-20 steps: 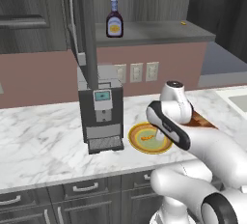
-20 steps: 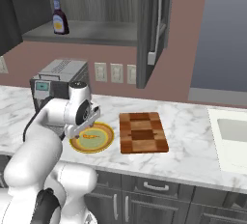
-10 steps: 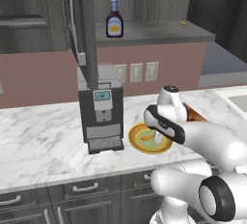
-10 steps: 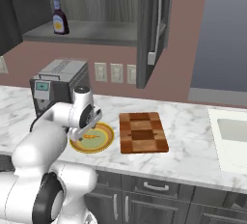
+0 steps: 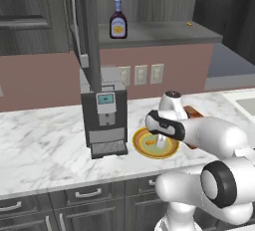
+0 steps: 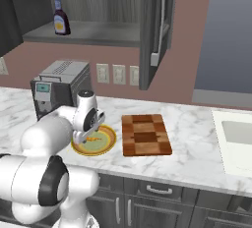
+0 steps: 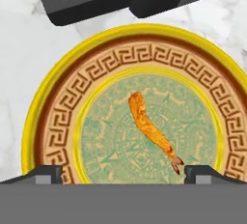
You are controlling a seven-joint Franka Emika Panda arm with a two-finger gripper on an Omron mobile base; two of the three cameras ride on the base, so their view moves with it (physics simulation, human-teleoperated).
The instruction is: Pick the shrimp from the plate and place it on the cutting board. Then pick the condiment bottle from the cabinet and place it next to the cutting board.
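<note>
Fingers [image 7: 46, 172] of the gripper [image 7: 123, 175] are spread wide above the plate [image 7: 53, 97], so the little shrimp [image 7: 149, 129] fits between them.

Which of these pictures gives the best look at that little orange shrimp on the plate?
The hand view: the small curved orange shrimp lies large and unobstructed on the greenish centre of the round yellow-rimmed plate. In the left base view it is a tiny orange fleck beside the arm; in the right base view, a speck under the gripper.

orange shrimp [image 7: 150, 129], yellow-rimmed green plate [image 7: 43, 102], checkered brown cutting board [image 6: 145, 134]
</note>
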